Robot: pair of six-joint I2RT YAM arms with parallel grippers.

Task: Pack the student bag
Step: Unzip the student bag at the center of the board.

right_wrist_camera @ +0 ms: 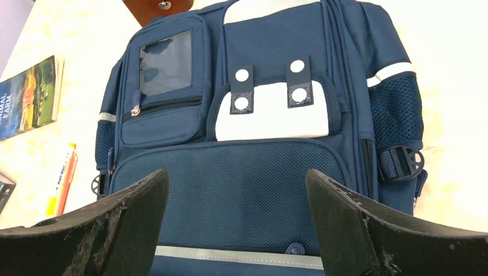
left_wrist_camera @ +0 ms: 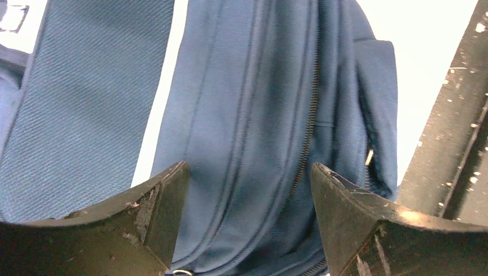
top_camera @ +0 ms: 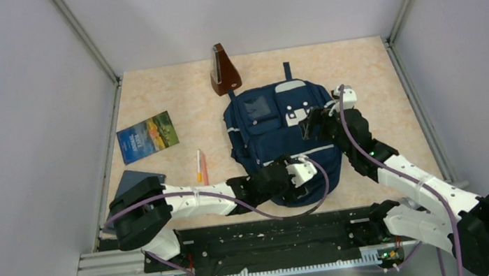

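Top external view: the student bag (top_camera: 260,143) lies flat, front up, mid-worktop and a little toward the right edge, its top toward the far edge. The left gripper (left_wrist_camera: 250,172) is over the bag's near end, jaws spread wide, nothing in them, only blue fabric and a zipper beneath. The right gripper (right_wrist_camera: 236,178) hangs over the front pockets, just as wide and empty. A book (top_camera: 148,136) lies near the left edge, a pen (top_camera: 199,167) between it and the bag, a wooden metronome (top_camera: 224,70) by the far edge.
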